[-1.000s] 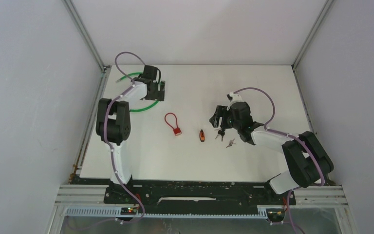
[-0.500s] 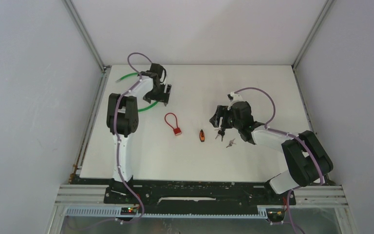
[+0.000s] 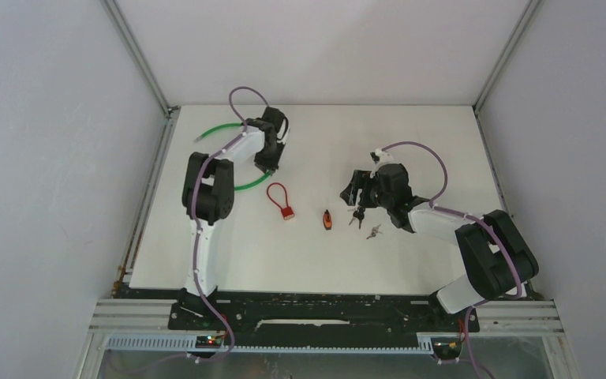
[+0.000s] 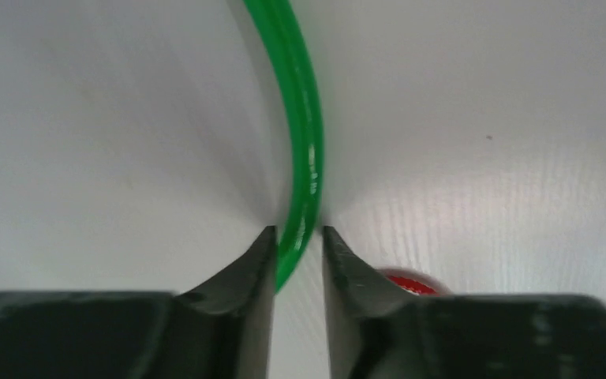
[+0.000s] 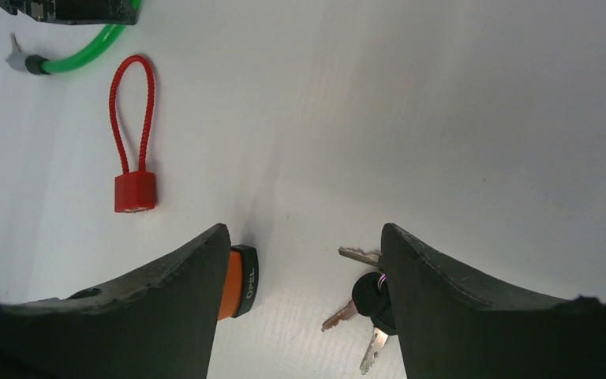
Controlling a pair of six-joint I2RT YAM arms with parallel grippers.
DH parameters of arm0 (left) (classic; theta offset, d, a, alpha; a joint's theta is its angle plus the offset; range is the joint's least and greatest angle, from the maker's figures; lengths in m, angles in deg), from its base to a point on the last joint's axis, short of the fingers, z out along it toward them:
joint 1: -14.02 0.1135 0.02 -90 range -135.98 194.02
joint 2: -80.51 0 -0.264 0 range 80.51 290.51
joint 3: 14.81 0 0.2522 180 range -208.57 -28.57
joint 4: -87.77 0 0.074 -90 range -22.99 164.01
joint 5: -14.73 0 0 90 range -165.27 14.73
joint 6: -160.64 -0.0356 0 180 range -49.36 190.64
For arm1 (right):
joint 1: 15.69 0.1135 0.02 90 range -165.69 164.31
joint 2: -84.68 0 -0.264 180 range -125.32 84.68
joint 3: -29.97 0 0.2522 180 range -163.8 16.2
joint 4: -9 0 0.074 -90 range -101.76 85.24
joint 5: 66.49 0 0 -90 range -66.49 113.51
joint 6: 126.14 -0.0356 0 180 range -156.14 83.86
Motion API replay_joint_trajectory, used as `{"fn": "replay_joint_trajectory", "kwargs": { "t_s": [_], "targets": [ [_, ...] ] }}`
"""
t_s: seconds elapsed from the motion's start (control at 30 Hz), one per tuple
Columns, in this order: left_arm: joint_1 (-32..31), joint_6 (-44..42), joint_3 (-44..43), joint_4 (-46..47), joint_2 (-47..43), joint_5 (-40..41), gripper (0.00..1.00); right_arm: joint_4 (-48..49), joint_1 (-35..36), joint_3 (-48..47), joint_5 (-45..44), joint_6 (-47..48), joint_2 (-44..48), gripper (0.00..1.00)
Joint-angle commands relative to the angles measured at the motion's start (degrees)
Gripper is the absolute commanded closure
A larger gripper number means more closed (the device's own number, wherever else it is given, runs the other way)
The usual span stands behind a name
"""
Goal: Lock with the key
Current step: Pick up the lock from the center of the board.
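Note:
A red cable padlock (image 3: 287, 212) lies on the white table, its loop pointing away; the right wrist view shows the padlock (image 5: 135, 192) too. A bunch of keys (image 3: 372, 231) lies to its right, seen close in the right wrist view as black-headed keys (image 5: 367, 300). My right gripper (image 3: 353, 193) hangs open above the table, and the keys sit by the right finger of the gripper (image 5: 304, 237). My left gripper (image 4: 298, 233) has narrowed onto a green cable (image 4: 304, 142), which fills the gap between its tips.
An orange tag with a black cap (image 5: 241, 282) lies beside my right gripper's left finger, between padlock and keys (image 3: 327, 220). The green cable (image 3: 219, 125) curves across the table's far left corner. Grey walls close in the table on three sides.
My left arm has swung to the right along the green cable and its jaws have closed down from wide open. The right arm has stayed put.

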Motion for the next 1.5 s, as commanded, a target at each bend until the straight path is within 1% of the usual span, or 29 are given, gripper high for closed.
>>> {"fn": "replay_joint_trajectory", "kwargs": {
  "t_s": [0.0, 0.03, 0.07, 0.13, 0.23, 0.3, 0.4, 0.5, 0.57, 0.67, 0.77, 0.87, 0.93, 1.17, 1.27, 1.47],
  "targets": [
    [-2.3, -0.2, -0.4, 0.9, -1.0, -4.3, 0.84, 2.4, -0.5, -2.2, 0.6, -0.8, -0.6, 0.28],
    [-2.4, -0.2, -0.5, 1.1, -0.9, -5.1, 0.91, 2.3, -0.5, -2.2, 0.6, -0.8, -0.6, 0.28],
    [-2.5, -0.2, -1.0, 1.1, -0.7, -6.8, 0.95, 2.3, -0.6, -2.3, 0.6, -0.9, -0.6, 0.28],
    [-2.6, -0.2, -1.3, 1.3, -0.4, -8.6, 1.00, 2.1, -0.7, -2.3, 0.6, -0.7, -0.6, 0.29],
    [-3.0, -0.2, 0.5, 3.0, -1.7, -8.9, 1.00, 1.9, -0.8, -2.3, 0.5, -0.6, -0.4, 0.29],
    [-3.3, -0.3, 4.5, 6.9, -4.4, -9.5, 1.00, 1.9, -0.9, -2.3, 0.7, -0.5, -0.4, 0.29],
    [-3.9, -0.5, 11.9, 15.6, -10.3, -9.6, 1.00, 2.3, -1.0, -2.3, 1.3, -0.3, -0.5, 0.29],
    [-5.2, -0.7, 18.7, 24.2, -18.0, -8.6, 1.00, 2.6, -1.1, -2.3, 1.8, -0.2, -0.6, 0.29],
    [-6.0, -1.0, 24.1, 32.4, -23.0, -9.9, 1.00, 3.2, -1.1, -2.3, 2.5, -0.1, -0.7, 0.29],
    [-7.3, -1.8, 30.3, 39.0, -29.1, -12.9, 1.00, 4.3, -1.1, -2.2, 4.1, -0.1, -0.6, 0.30],
    [-8.0, -2.3, 34.7, 42.2, -32.9, -14.3, 1.00, 6.2, -1.0, -2.1, 6.9, -0.5, -0.2, 0.31],
    [-8.5, -1.8, 38.5, 46.2, -35.4, -17.7, 1.00, 9.9, -0.9, -1.0, 8.7, -2.3, 0.1, 0.32],
    [-9.3, -1.9, 40.2, 48.6, -36.1, -20.2, 1.00, 12.3, -0.9, -0.2, 8.6, -3.8, 0.3, 0.32],
    [-10.6, -0.1, 42.3, 53.5, -36.1, -23.2, 1.00, 18.5, -1.0, 2.4, 6.3, -9.6, 1.8, 0.32],
    [-12.9, 3.2, 47.1, 59.0, -37.2, -21.0, 1.00, 20.9, -1.0, 3.6, 6.6, -11.5, 2.4, 0.31],
    [-20.2, -2.7, 47.5, 54.6, -39.1, -13.5, 1.00, 24.2, -1.2, 4.4, 7.5, -14.5, 0.8, 0.30]
  ]
}}
